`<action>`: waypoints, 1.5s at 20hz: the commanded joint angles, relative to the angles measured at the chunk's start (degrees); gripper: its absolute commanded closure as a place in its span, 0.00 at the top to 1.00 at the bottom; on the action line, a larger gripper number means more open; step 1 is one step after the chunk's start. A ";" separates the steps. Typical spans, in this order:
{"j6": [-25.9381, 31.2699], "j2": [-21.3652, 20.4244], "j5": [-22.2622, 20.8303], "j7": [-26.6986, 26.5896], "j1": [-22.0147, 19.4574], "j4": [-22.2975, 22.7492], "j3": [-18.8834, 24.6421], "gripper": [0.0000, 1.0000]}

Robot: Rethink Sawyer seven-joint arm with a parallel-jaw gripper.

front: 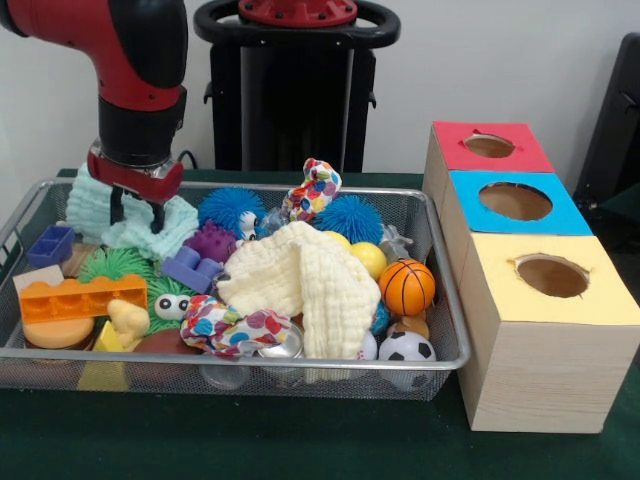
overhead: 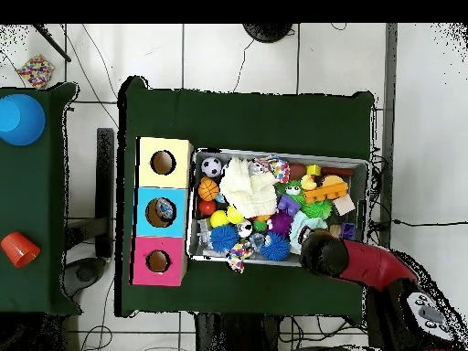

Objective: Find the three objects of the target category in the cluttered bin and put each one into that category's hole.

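Note:
The wire bin (front: 450, 310) holds a heap of toys and cloths. At its far left corner lies a mint green cloth (front: 92, 212). My gripper (front: 138, 212) hangs straight down over that cloth, open, with its fingertips (front: 158, 216) at the cloth's top folds. A cream cloth (front: 300, 275) covers the middle. Two patterned cloths lie at the back (front: 314, 188) and the front (front: 235, 328). Beside the bin stand three boxes with holes: red (front: 490, 146), blue (front: 515, 201) and yellow (front: 552, 275). In the overhead view the arm (overhead: 352, 259) hides the gripper.
Also in the bin: a basketball (front: 407, 286), a soccer ball (front: 406, 348), blue spiky balls (front: 228, 208), a green spiky toy (front: 115, 265), and orange (front: 80, 298), purple (front: 210, 242) and blue (front: 50, 245) blocks. A side table holds a blue bowl (overhead: 20, 119) and a red cup (overhead: 18, 248).

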 commanded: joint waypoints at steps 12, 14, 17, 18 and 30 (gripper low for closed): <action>7.05 1.61 1.41 -0.13 0.23 1.77 8.14 1.00; 7.66 1.53 1.65 -0.39 0.05 1.81 8.51 0.00; 7.95 1.35 1.66 -0.26 0.10 1.93 8.71 0.00; 7.96 1.32 1.61 -0.15 0.14 1.96 8.73 0.00; 9.38 -2.15 2.99 1.82 1.78 4.30 9.65 0.00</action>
